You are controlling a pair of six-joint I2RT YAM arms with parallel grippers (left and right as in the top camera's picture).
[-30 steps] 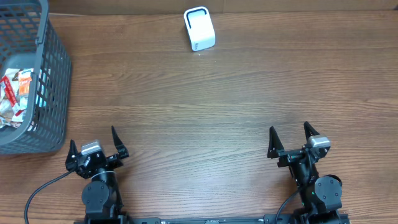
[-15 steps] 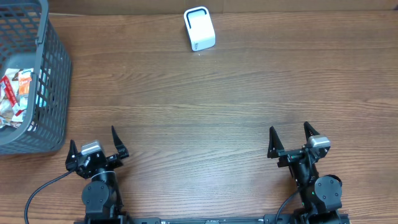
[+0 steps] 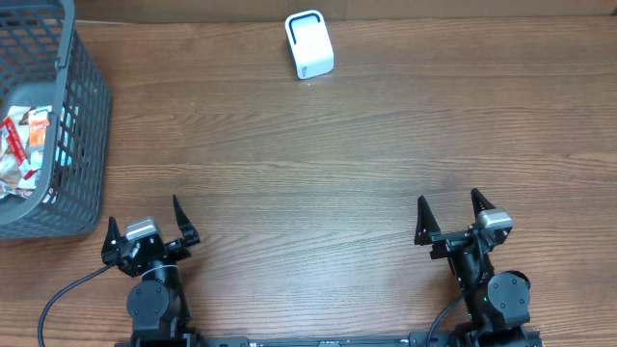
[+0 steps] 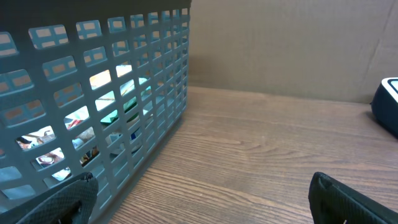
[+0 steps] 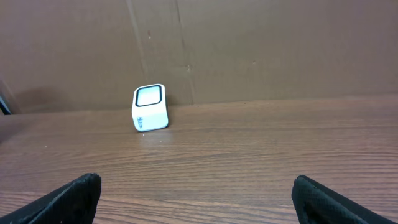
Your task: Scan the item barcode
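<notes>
Nothing has moved. The left gripper (image 3: 145, 214), near the basket (image 3: 92, 116), and the right gripper (image 3: 448, 200), well apart from it, gape empty. Packets (image 3: 24, 145) lie inside the basket. They are likely light, crinkly and slippery, so pinch a flat edge. The scanner (image 3: 309, 44) stands well right of the basket.

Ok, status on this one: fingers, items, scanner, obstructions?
Left gripper, right gripper: fingers spread, empty. Packaged items in grey basket, none picked. White scanner at far edge. No obstruction seen.
</notes>
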